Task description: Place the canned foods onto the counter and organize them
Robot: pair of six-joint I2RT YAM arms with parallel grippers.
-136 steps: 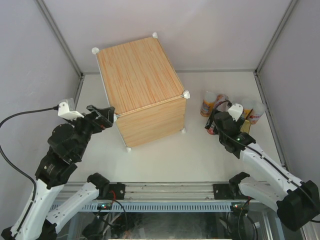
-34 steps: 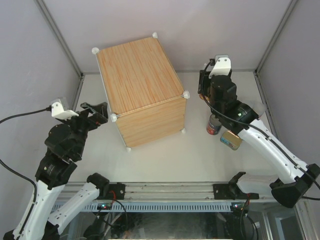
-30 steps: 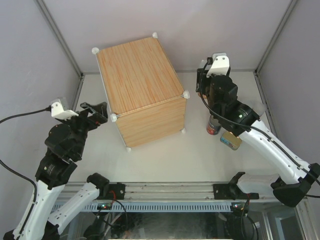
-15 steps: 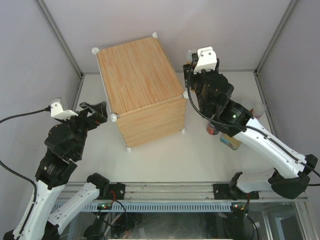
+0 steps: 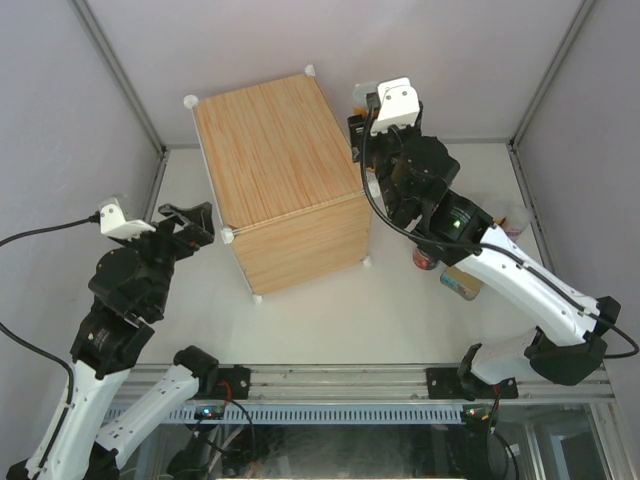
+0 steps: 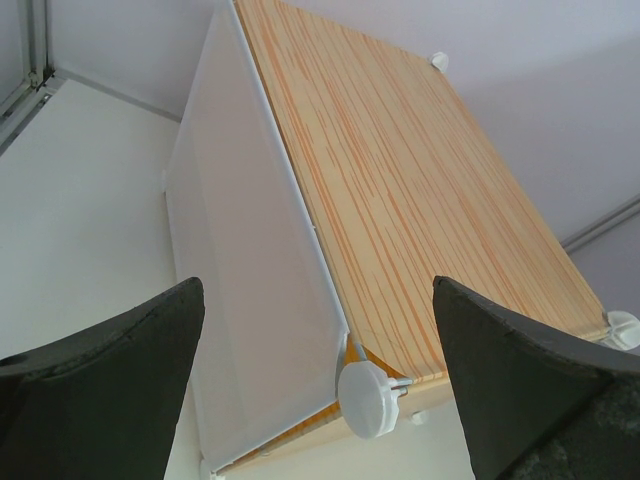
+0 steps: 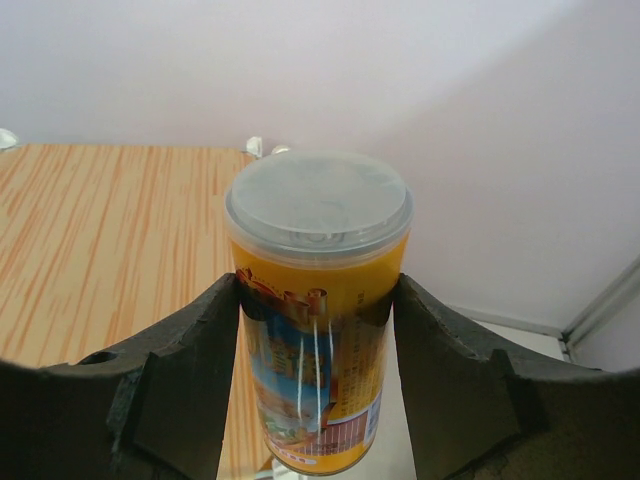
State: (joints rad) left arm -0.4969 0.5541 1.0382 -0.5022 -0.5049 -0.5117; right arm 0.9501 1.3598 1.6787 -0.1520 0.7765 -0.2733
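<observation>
The counter (image 5: 270, 160) is a big wood-grain box with white ball corners, standing at the back of the table. My right gripper (image 7: 318, 345) is shut on a tall orange-labelled can (image 7: 320, 290) with a pale lid, held upright beside and above the counter's top (image 7: 100, 240). From above, that gripper (image 5: 362, 135) hangs at the counter's right edge. More canned foods stand on the table to the right: a dark can (image 5: 425, 258) and a flat tin (image 5: 460, 283). My left gripper (image 6: 320, 380) is open, facing the counter's near left corner (image 6: 367, 398) with nothing between its fingers.
A pale-lidded can (image 5: 515, 215) shows partly behind the right arm near the right wall. Grey walls with metal frame posts (image 5: 120, 75) close in the table on three sides. The left gripper (image 5: 190, 225) hovers left of the counter's translucent side panel (image 6: 250, 290).
The right arm has carried the orange can up and to the left, from above the cans on the right to the counter's right edge. The left arm has shifted slightly.
</observation>
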